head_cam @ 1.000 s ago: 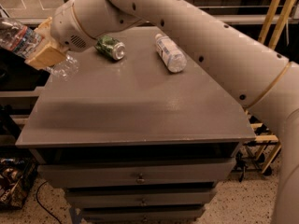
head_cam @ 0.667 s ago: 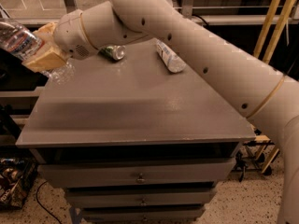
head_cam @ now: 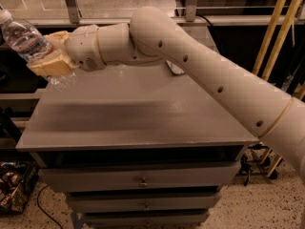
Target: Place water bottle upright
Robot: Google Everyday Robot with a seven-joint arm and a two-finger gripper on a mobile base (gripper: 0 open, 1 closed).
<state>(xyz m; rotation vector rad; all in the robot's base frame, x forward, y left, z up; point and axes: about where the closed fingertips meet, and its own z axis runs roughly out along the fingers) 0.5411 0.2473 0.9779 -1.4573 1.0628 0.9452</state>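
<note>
The water bottle [head_cam: 26,39] is a clear ribbed bottle with a white cap and a narrow red and blue label. It is held in the air at the far left, above the left rear corner of the grey cabinet top [head_cam: 138,113]. It tilts with its cap up and to the left and its base down and to the right. My gripper [head_cam: 50,61] is shut on the bottle's lower half, its tan fingers [head_cam: 52,66] wrapped around it. My white arm reaches in from the right across the back of the top.
The arm hides most of the back of the cabinet top; a bit of another clear bottle [head_cam: 175,69] shows beneath it. Drawers [head_cam: 143,180] run below the front edge. Wooden poles [head_cam: 271,27] stand at the right. A metal rail [head_cam: 71,4] stands behind.
The arm has swung across the back of the top, now covering the green can and most of the other bottle. The held bottle has turned more cap-up and sits at about the same height.
</note>
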